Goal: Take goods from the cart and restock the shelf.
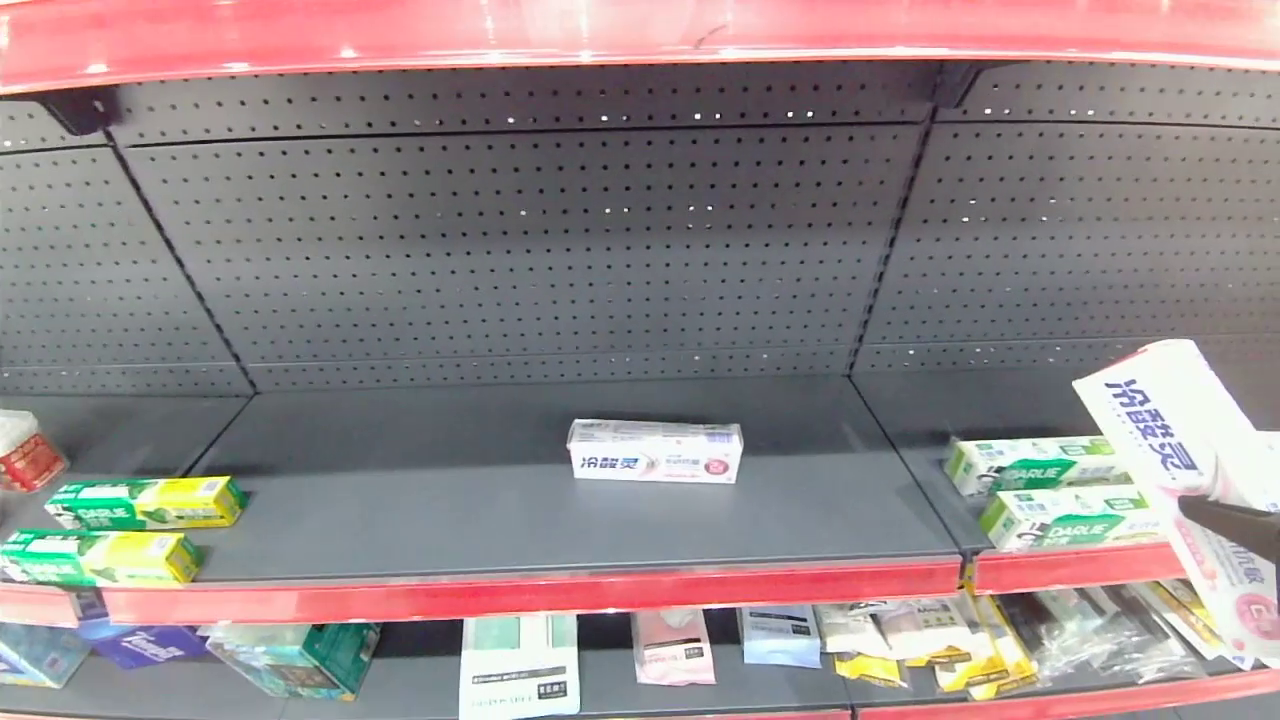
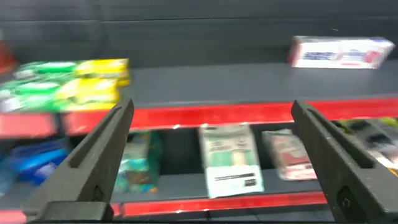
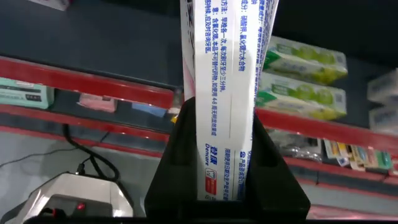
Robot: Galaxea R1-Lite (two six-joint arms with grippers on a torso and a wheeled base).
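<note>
Toothpaste box (image 3: 224, 74) stood upright, clamped between the right gripper's (image 3: 222, 118) fingers, in front of the shelf (image 1: 480, 520). Best play, I reckoned: tip it flat, then release beside the lying box (image 1: 655, 451) beyond those fingers. Left gripper (image 2: 211, 109) fingers gaped, empty.

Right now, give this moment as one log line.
right gripper: shut on held box | left gripper: open, empty | shelf: white box at centre, green boxes at both ends
</note>
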